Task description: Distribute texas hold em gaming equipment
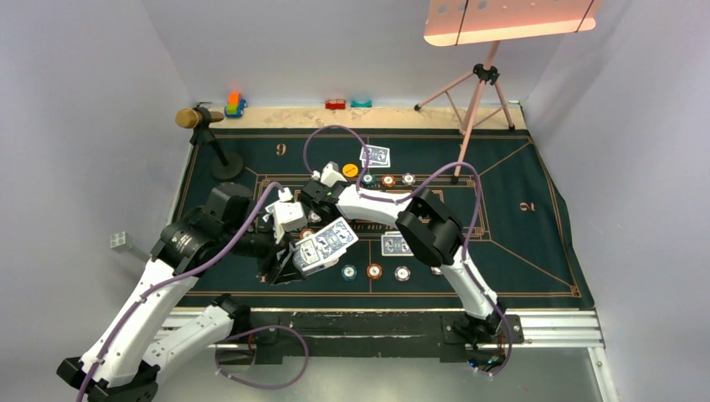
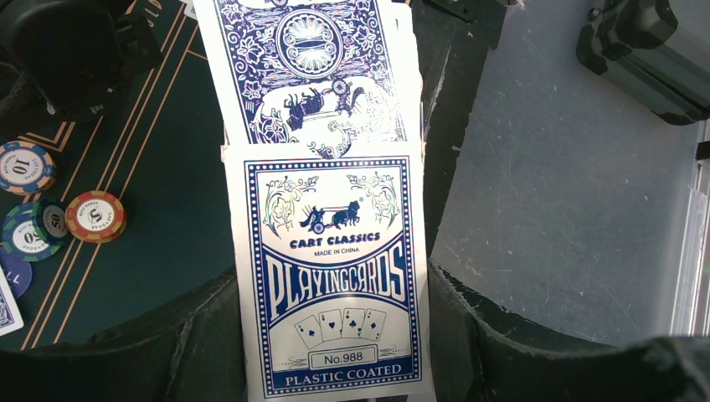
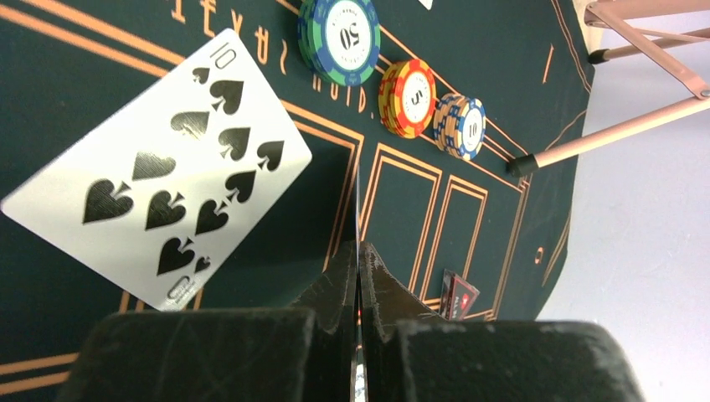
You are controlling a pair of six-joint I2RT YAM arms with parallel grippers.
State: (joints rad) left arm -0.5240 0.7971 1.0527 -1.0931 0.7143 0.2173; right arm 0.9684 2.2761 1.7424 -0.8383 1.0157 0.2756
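Observation:
My left gripper point(image 1: 293, 255) holds a blue and white playing-card box point(image 2: 335, 276), its fingers point(image 2: 197, 343) pressed on both sides. Blue-backed cards point(image 2: 314, 75) stick out of the box top. My right gripper point(image 3: 358, 260) reaches across to the left and is shut on a thin playing card point(image 3: 358, 201) seen edge-on. A ten of spades point(image 3: 163, 172) shows face-up beside it; I cannot tell whether it lies on the mat. Face-down cards point(image 1: 375, 156) point(image 1: 395, 244) lie on the mat. Three chips point(image 1: 388, 180) form a far row, four chips point(image 1: 374, 270) a near row. A yellow disc point(image 1: 351, 169) lies by the far cards.
The dark green mat point(image 1: 511, 243) covers the table. A pink tripod point(image 1: 479, 92) stands at the back right, its leg point(image 3: 603, 134) near the far chips. A microphone stand point(image 1: 219, 155) stands back left. Small toys point(image 1: 235, 104) point(image 1: 336, 104) line the back edge. A small red piece point(image 3: 457, 295) lies near my right fingers.

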